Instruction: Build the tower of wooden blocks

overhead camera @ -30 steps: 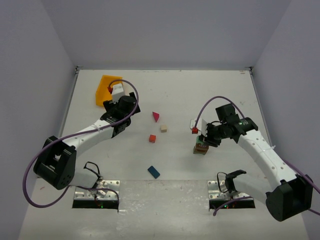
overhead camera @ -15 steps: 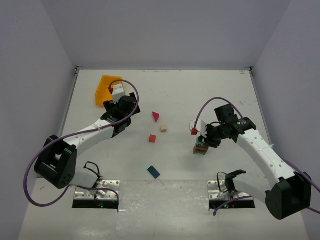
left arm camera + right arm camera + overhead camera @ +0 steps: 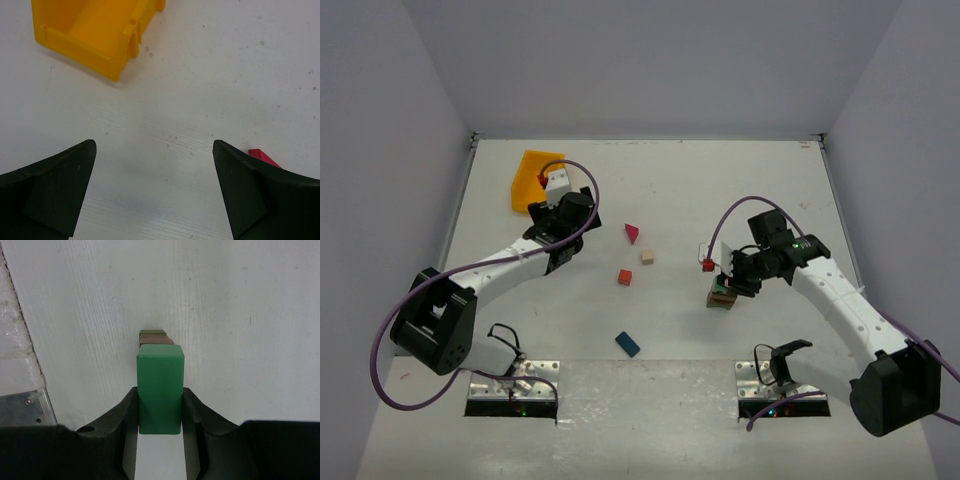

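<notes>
My right gripper (image 3: 724, 279) is shut on a green block (image 3: 160, 390), fingers (image 3: 125, 415) pressing both its sides. It holds the block directly over the tower (image 3: 721, 297), a brown block (image 3: 156, 341) with an olive one (image 3: 152, 332) beneath it. I cannot tell whether the green block touches them. My left gripper (image 3: 568, 206) is open and empty over bare table (image 3: 154, 150). A magenta prism (image 3: 633, 233), a cream cube (image 3: 647, 257), a red cube (image 3: 624, 277) and a blue brick (image 3: 627, 344) lie loose mid-table. The prism's corner (image 3: 262, 156) shows beside my left gripper's right finger.
A yellow-orange bin (image 3: 533, 176) stands at the back left, just beyond my left gripper, and shows in the left wrist view (image 3: 95, 30). Grey walls enclose the table on three sides. Metal mounting plates (image 3: 512, 380) sit at the near edge.
My right gripper has eased slightly left and lower with the green block over the stack. My left arm has barely moved.
</notes>
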